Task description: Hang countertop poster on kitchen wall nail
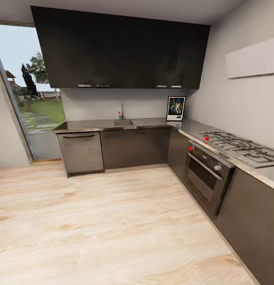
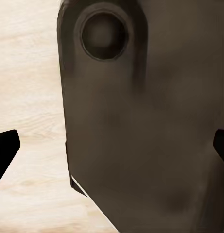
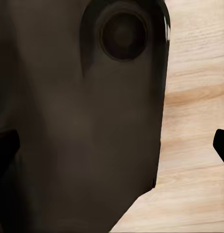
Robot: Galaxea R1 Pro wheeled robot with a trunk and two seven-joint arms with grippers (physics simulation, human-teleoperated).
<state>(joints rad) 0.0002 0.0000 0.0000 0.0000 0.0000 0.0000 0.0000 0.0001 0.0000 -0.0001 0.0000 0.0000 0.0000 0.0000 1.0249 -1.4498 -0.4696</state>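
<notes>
The poster [image 1: 176,108], just one, stands upright on the kitchen countertop [image 1: 152,122] in its far corner, well away from both pincers. Left gripper [image 2: 112,145] and right gripper [image 3: 112,145] each hang spread, empty, above the floor [image 1: 93,221].

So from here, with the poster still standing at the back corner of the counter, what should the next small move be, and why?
Probably drive the base forward across the wood floor toward the corner. The poster leans upright against the back wall on the kitchen countertop, well beyond the arms. Both wrist views show spread fingertips with nothing between them, pointed at the robot's own body.
</notes>
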